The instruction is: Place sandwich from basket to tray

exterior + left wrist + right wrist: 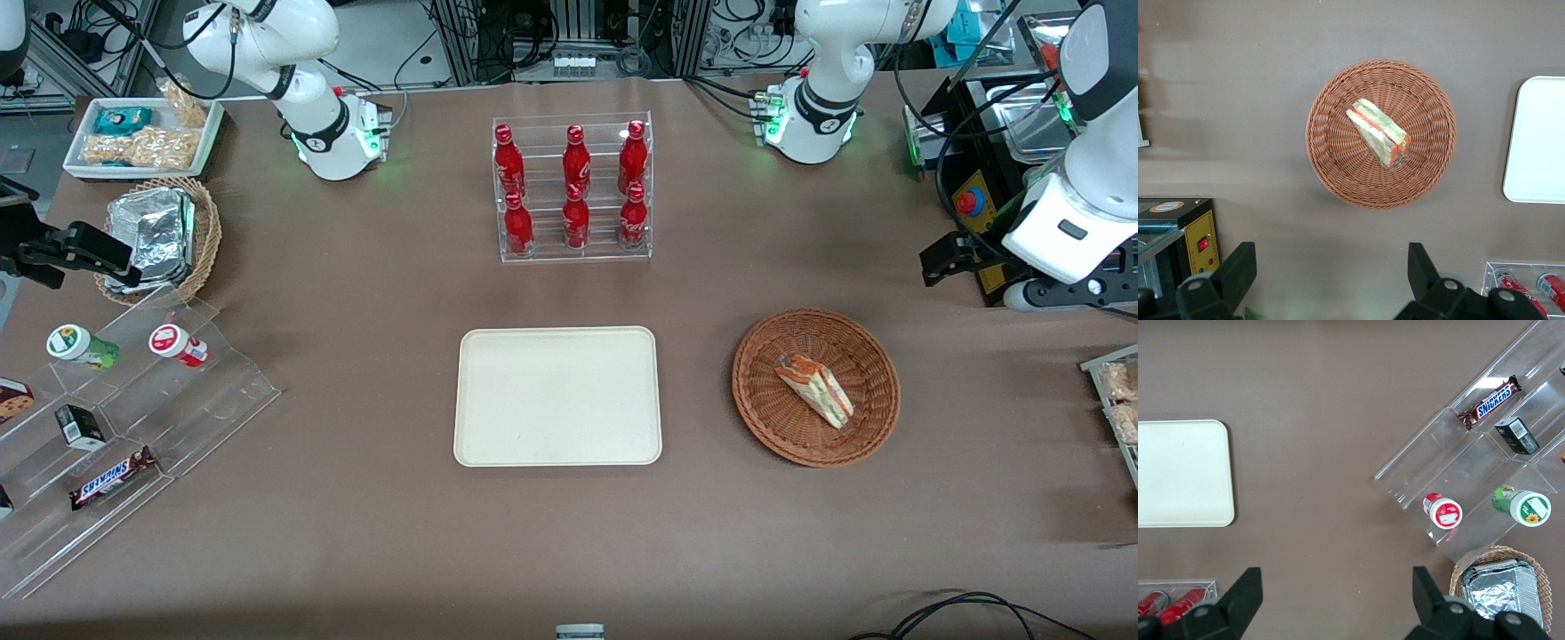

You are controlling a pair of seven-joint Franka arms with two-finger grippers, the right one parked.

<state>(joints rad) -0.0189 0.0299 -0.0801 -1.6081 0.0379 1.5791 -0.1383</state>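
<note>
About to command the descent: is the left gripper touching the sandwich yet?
Apart. The left wrist view shows the open gripper with bare table between its fingertips and the wicker basket, where the sandwich lies untouched.

The left arm is raised at the working arm's end of the table, wrist camera directed downward. Its gripper (1328, 283) hangs high above the table surface, fingers (1238, 270) spread wide apart and holding nothing.

Reddish-brown woven basket (816, 388); cream tray (558, 396); black hand (1331, 283).
</note>
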